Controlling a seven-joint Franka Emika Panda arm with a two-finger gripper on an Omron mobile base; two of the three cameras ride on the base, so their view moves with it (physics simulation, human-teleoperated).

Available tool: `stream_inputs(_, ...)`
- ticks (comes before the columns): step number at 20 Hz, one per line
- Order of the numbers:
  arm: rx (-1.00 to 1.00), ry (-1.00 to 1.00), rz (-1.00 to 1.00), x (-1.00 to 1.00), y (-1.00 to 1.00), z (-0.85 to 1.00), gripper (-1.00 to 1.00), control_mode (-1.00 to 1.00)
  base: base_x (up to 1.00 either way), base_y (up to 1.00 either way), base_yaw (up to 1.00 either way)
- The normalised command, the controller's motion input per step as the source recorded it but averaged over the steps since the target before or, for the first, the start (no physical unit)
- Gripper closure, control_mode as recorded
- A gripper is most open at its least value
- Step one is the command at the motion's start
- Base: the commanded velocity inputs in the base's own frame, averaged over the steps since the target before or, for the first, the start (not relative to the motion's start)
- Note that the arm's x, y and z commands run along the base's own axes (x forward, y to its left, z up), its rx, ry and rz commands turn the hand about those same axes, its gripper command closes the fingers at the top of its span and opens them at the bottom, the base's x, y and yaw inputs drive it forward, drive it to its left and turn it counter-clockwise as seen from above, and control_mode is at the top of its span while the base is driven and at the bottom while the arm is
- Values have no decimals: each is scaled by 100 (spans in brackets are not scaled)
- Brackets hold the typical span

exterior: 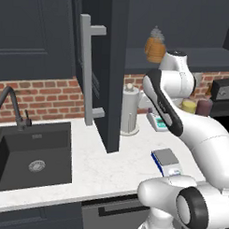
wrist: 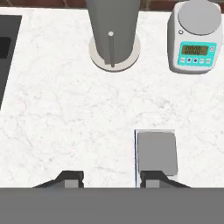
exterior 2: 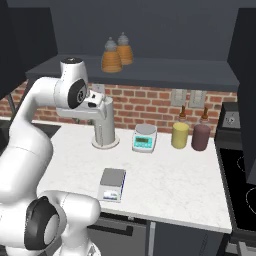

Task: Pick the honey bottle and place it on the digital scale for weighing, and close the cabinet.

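The cabinet stands open, its dark door swung out over the counter with a long grey bar handle. On its shelf a ribbed beehive bottle stands in front. The amber honey bottle is just behind it, and peeks out at the beehive's left edge in the left base view. The digital scale with a grey platform and blue body lies flat on the counter. My gripper hangs open and empty above the counter, its right fingertip over the scale's near edge.
A grey paper towel holder stands by the wall, with a white scale with a teal panel next to it. Yellow and maroon jars sit further right, beside a stove. A dark sink with a faucet lies left.
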Motion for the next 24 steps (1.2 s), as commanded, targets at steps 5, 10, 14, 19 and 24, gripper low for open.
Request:
stream_inputs(5, 0, -2, 0, -47, -1, 0, -100, -100, 0, 0, 0)
stream_inputs(10, 0, -23, 0, -76, -8, 17, -100, -100, 0, 0, 0)
stream_inputs(14, 0, -34, -2, -46, -4, 65, -100, -100, 0, 0, 0)
stream_inputs(19, 0, -36, 0, -21, 0, 78, -100, -100, 0, 0, 0)
stream_inputs(24, 0, -28, 0, -17, -3, 94, -100, -100, 0, 0, 0)
